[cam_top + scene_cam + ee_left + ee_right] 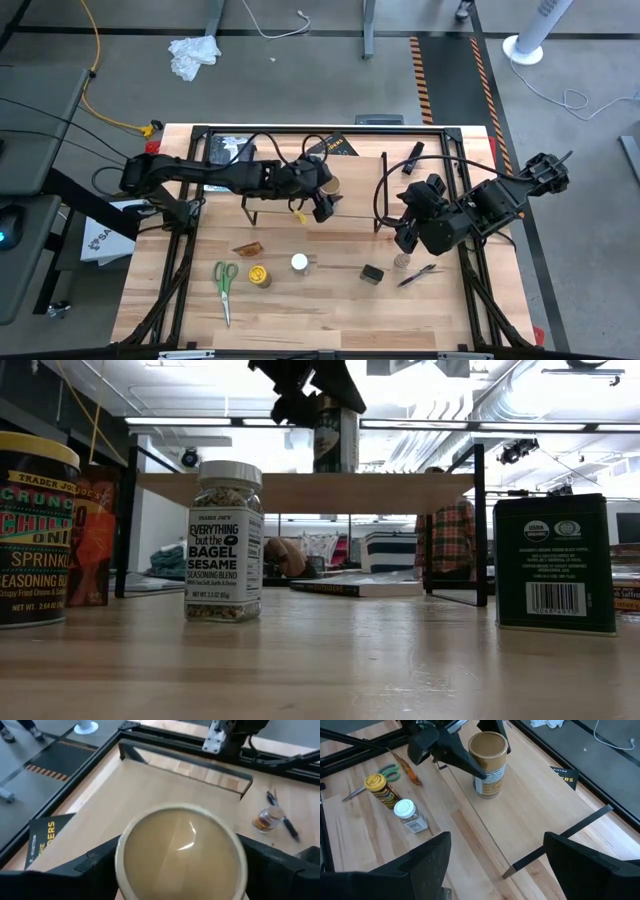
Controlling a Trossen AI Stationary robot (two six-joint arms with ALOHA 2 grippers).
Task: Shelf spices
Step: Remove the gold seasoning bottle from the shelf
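- Left gripper (pixel 322 200) is over the shelf (pixel 352 172), fingers (pixel 95 862) on either side of the wide tan round jar (pixel 489 764); jaws stand wide around it, one finger against its side in the right wrist view (looks like a grip, but firm clamp can't be confirmed).
- That jar stands upright on the shelf's clear top, near its middle; low view shows it above the shelf edge with the gripper on top of it.
- Right gripper (pixel 495 865) hangs open over the right end of the shelf, holding nothing, well apart from the tan jar.
- Rest of the spices sit on the table (pixel 300 320) in front of the shelf:
  - yellow-lidded jar (pixel 259 275), just right of the green-handled scissors (pixel 225 285)
  - white-lidded jar (pixel 299 263), upright, near the yellow one (label reads bagel sesame blend in the low view)
  - orange-brown packet (pixel 248 248), standing upright, behind those two, close to the shelf's left legs
  - small black tin (pixel 372 274), further right, upright
  - tiny brown jar (pixel 402 262), just beside the black marker (pixel 416 276), under the right arm
- Dark book (pixel 335 146) lies on the table at the far edge, behind the shelf.
- Person in a plaid shirt (pixel 452 540) visible in the room beyond, seen under the shelf in the low view.
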